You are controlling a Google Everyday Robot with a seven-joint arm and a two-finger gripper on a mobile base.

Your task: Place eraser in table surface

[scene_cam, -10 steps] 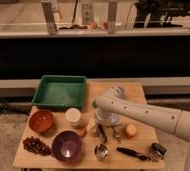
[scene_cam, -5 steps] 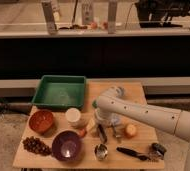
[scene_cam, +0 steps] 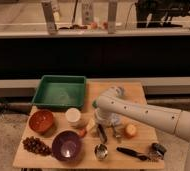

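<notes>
The table surface (scene_cam: 133, 93) is a light-brown wooden top that carries all the objects. My white arm (scene_cam: 148, 116) reaches in from the right. Its gripper (scene_cam: 108, 131) points down over the middle of the table, between a white cup (scene_cam: 74, 116) and an orange fruit (scene_cam: 131, 130). A small pale block (scene_cam: 91, 125) lies just left of the gripper, with a small orange piece (scene_cam: 83, 133) beside it. I cannot make out the eraser for certain, or whether the gripper holds anything.
A green tray (scene_cam: 59, 91) stands at the back left. An orange-brown bowl (scene_cam: 41, 120), dark grapes (scene_cam: 36, 145) and a purple bowl (scene_cam: 67, 145) sit front left. A metal cup (scene_cam: 101, 151), a black utensil (scene_cam: 132, 153) and a small dark object (scene_cam: 158, 149) lie along the front edge.
</notes>
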